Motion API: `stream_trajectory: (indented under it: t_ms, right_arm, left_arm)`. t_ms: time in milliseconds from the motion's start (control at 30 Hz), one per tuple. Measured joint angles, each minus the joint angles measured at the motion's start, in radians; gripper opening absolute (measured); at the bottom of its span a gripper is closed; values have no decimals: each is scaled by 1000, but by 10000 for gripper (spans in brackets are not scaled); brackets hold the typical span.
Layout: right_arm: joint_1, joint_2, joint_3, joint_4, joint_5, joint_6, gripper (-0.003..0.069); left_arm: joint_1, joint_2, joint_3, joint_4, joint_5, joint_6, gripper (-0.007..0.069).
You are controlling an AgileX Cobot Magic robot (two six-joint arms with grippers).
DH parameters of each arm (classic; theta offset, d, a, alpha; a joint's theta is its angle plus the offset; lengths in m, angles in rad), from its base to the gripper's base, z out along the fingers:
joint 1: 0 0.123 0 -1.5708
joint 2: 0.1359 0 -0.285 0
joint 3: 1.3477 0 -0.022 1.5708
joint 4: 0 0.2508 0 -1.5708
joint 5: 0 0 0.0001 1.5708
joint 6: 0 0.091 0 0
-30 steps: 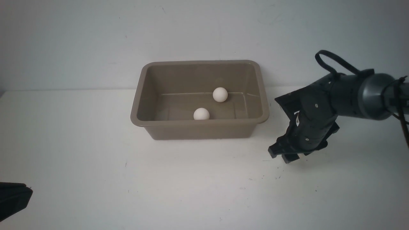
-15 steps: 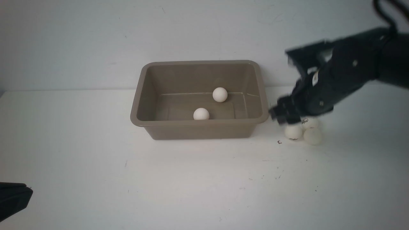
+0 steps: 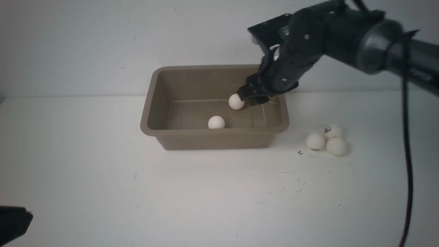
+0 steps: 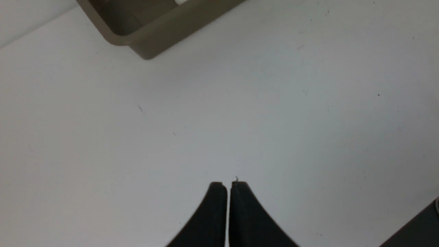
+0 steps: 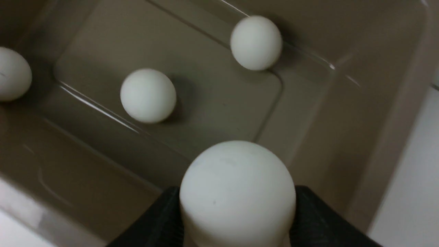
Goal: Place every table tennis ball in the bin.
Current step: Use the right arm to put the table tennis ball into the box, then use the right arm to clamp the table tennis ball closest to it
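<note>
A taupe plastic bin point(image 3: 219, 141) stands on a white counter point(image 3: 205, 192). The right pincer point(image 3: 253, 97) hangs above the bin's interior, close to its right wall, clamped on a white table tennis ball point(image 5: 237, 192). From the front the black fingers hide that ball, but the wrist camera shows it gripped between them, above the bin floor.

Three more balls already lie in the bin: a mid-floor ball point(image 5: 148, 95), a corner ball point(image 5: 256, 43) and a third ball point(image 5: 10, 73) partly cut off. Three loose balls point(image 3: 315, 141) sit bunched together on the counter just to the right of the bin. The left pincer point(image 4: 228, 185) is pressed shut on nothing, well off the bin's front left corner.

The likely risk is bounce. The ball is light and springy, so released from this height it could strike the floor or another ball and hop over the nearby right rim. The bunched balls could also scatter if one is nudged.
</note>
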Motion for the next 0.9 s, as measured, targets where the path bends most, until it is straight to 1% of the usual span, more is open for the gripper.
stream_trajectory:
  t_ms: [167,233,300,400,500,567,600,700,900]
  right_arm:
    - [6,104,-115,14,55,-6,360]
    - [6,125,-134,21,69,-6,376]
    - [6,145,-146,26,79,-6,454]
    - [6,144,-148,16,84,-8,498]
    - [6,119,-149,-50,89,-9,517]
    - [4,69,-149,-126,104,-3,518]
    - [3,69,-149,-131,105,-3,518]
    - [-33,-19,-150,-168,141,20,518]
    - [-156,-66,-153,-114,280,5,519]
  left_arm:
    - [0,-32,0,1,15,3,-4]
    - [0,-54,0,1,15,3,-4]
    - [0,-123,1,13,-6,4,-4]
    - [0,-187,15,50,-51,3,-4]
    - [0,-259,59,112,-74,-24,-4]
    - [0,-303,113,151,-80,-55,-4]
    - [0,-306,124,156,-81,-57,-4]
    - [0,-343,210,175,-103,-82,-4]
    - [0,-382,349,183,-237,-91,-4]
